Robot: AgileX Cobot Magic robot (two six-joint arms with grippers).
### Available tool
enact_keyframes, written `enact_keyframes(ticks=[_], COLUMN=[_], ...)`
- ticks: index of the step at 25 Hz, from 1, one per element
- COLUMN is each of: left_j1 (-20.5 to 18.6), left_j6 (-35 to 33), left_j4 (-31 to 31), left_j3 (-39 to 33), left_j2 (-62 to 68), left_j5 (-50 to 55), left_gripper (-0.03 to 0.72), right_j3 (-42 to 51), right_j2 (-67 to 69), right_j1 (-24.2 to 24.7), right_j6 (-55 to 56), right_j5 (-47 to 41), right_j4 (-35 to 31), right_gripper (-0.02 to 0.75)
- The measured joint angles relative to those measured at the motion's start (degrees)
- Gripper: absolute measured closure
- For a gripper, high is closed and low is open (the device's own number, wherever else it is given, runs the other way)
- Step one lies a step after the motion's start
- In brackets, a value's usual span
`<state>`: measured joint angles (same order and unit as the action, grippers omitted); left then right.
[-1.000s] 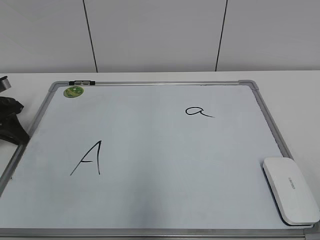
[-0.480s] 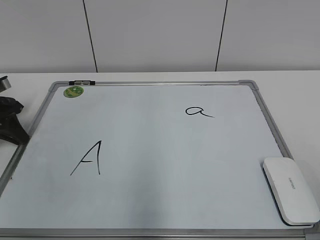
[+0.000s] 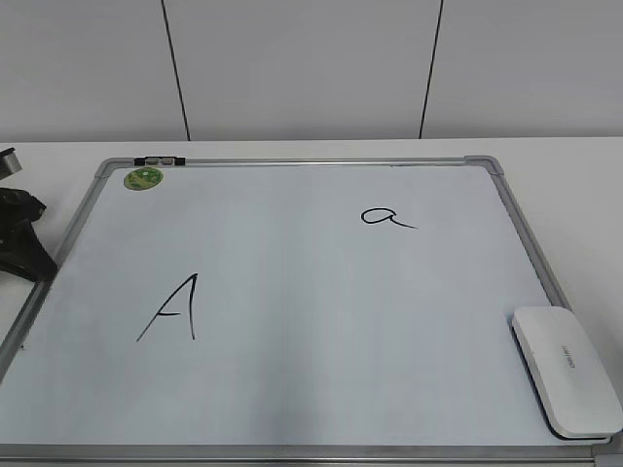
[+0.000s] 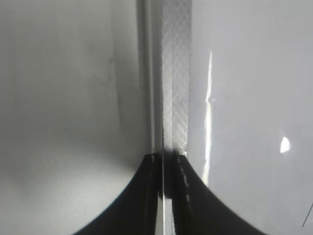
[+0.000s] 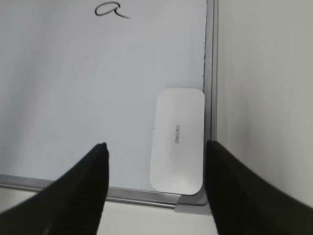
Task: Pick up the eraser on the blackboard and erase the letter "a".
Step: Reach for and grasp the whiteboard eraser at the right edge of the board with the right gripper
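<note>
Nothing on the blackboard (image 3: 292, 389) has shifted; the right gripper (image 5: 156, 169) hangs spread wide above the untouched eraser (image 5: 177, 140), the letter "a" (image 3: 387, 217) unerased.

A small round green magnet (image 3: 143, 178) sat in the far left corner of the writing surface, just below the top edge. Right beside it, on the top edge, lay a short dark clip (image 3: 159, 160) with a pale middle. A large angular capital "A" (image 3: 173, 309) in black marker stood in the near left part of the surface. Everything rested on a white table (image 3: 574, 185). Behind it rose a pale wall (image 3: 302, 68) of panels, split by two thin dark vertical seams (image 3: 175, 68).
</note>
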<state>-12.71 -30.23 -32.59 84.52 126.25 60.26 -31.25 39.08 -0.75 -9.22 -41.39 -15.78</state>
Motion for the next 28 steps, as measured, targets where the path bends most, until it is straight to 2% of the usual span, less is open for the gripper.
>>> enact_keyframes(ticks=[5, 9, 12, 14, 17, 19, 28], left_j1=[0.00, 0.00, 0.00, 0.00, 0.00, 0.00, 0.00], left_j6=[0.00, 0.00, 0.00, 0.00, 0.00, 0.00, 0.00], left_j4=[-0.13, -0.12, -0.12, -0.20, -0.20, -0.20, -0.20], left_j3=[0.00, 0.00, 0.00, 0.00, 0.00, 0.00, 0.00], left_j2=[0.00, 0.00, 0.00, 0.00, 0.00, 0.00, 0.00], left_j5=[0.06, 0.14, 0.14, 0.14, 0.14, 0.14, 0.14], left_gripper=[0.654, 0.654, 0.654, 0.654, 0.654, 0.654, 0.654], right_j3=[-5.74, -10.42, -12.56, -12.85, -12.95, -12.97, -13.19], right_j2=[12.67, 22.69, 29.50, 33.13, 37.52, 40.00, 48.96], right_j1=[-0.16, -2.20, -4.25, -4.66, -4.89, -4.89, -4.89], right_j6=[-0.89, 0.24, 3.70, 4.89, 5.35, 5.48, 4.89], right_j5=[-4.04, -7.81, -10.51, -10.94, -10.00, -8.27, -0.60], right_j4=[0.61, 1.42, 5.33, 7.63, 7.81, 7.11, 6.35], right_gripper=[0.288, 0.289, 0.288, 0.263, 0.137, 0.088, 0.067])
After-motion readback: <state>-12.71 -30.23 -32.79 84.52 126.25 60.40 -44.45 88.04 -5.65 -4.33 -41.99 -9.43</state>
